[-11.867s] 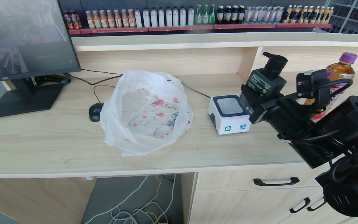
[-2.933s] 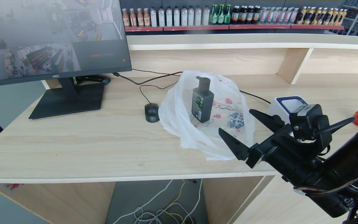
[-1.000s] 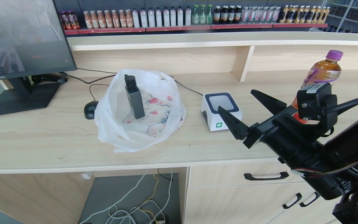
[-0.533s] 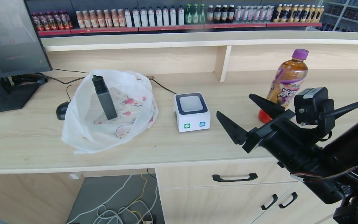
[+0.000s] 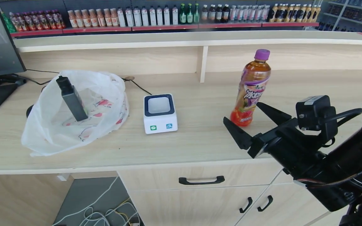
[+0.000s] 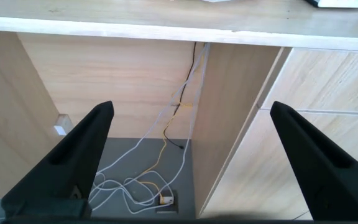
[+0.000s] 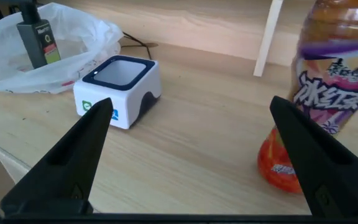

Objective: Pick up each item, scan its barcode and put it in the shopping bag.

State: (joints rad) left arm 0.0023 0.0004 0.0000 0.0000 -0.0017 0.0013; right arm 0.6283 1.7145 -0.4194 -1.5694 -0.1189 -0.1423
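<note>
Orange tea bottle (image 5: 255, 84) stands beside the scanner (image 5: 160, 113) — our right claw (image 5: 241, 111) gapes empty, spread wide to take it.

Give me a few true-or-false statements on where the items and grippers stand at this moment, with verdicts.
1. The pump bottle stands inside the shopping bag. True.
2. The scanner sits between the shopping bag and the drink bottle. True.
3. The right gripper is shut on the drink bottle. False: it is open, and the drink bottle stands ungripped on the counter.
4. The drink bottle lies on its side. False: it stands upright, cap on.
5. The left gripper is open, facing the space under the counter. True.
</note>
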